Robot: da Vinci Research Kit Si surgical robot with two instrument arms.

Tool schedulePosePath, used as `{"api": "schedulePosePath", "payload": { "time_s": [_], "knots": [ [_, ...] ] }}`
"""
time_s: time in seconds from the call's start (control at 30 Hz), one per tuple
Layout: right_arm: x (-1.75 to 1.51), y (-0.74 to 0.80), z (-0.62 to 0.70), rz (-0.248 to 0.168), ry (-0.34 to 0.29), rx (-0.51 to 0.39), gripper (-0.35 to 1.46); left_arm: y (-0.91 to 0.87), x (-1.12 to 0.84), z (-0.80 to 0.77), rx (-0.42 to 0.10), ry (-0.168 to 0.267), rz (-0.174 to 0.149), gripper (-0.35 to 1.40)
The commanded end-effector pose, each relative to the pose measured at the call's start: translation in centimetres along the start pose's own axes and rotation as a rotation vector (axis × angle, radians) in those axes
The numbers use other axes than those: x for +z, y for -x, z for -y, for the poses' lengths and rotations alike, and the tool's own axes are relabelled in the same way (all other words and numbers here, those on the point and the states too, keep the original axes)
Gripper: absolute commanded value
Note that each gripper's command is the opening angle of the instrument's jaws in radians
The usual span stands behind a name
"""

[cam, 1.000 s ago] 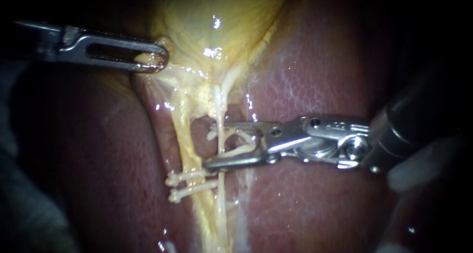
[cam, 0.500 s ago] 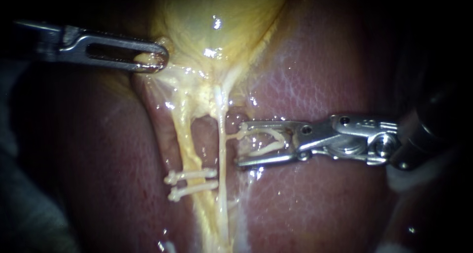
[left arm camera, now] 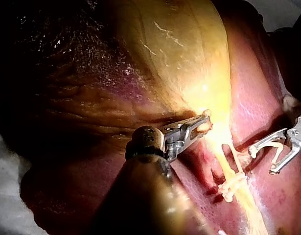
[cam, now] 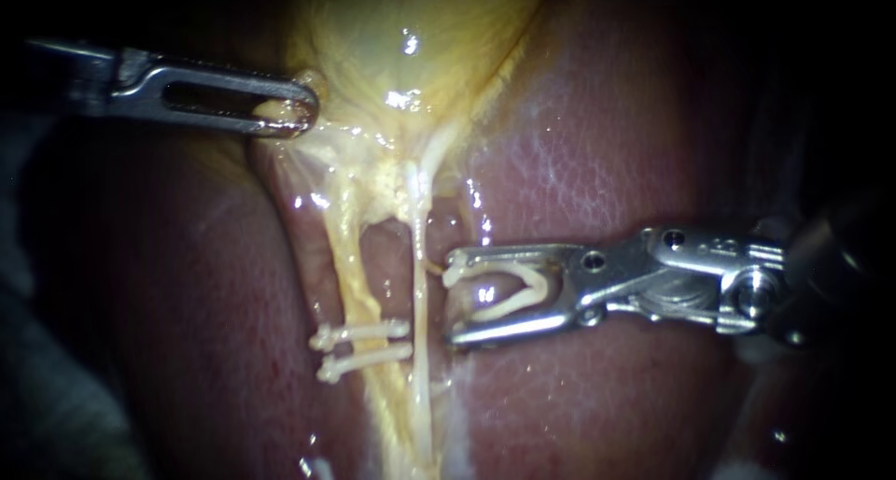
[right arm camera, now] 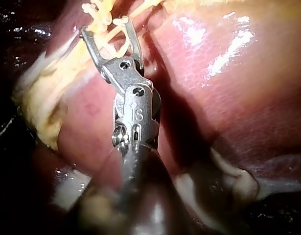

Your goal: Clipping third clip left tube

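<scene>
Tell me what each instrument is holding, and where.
The left instrument grips the gallbladder near its narrow end; the right instrument carries an open clip between its jaws.

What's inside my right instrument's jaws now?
The right instrument holds only an open white clip; liver shows through it. No tube inside: the nearest tube lies beyond the tips. Tissue under the jaws is only partly hidden.

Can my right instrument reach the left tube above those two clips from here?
Probably, not cleanly: the right tube stands between the right instrument and the left tube, so its loaded clip must cross it.
</scene>
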State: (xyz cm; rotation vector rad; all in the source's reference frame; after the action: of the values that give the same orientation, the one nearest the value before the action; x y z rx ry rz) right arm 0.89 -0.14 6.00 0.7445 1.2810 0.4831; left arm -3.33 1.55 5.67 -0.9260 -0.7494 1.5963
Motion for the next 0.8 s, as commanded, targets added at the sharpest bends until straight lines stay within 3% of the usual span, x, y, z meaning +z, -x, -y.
{"api": "schedulePosePath", "payload": {
  "time_s": [0.03,0.37,0.8],
  "knots": [
    [0.06,0.00,0.01,0.002,-0.003,0.013,0.50,0.00,0.01,0.01,0.000,0.000,0.000,-0.35],
    [0.38,0.03,-0.11,-0.006,-0.025,0.101,0.50,0.00,0.01,0.01,0.000,0.000,0.000,-0.35],
    [0.45,0.44,-0.48,0.007,-0.025,0.154,0.50,0.00,0.02,0.01,0.000,0.000,-0.001,-0.35]
  ]
}}
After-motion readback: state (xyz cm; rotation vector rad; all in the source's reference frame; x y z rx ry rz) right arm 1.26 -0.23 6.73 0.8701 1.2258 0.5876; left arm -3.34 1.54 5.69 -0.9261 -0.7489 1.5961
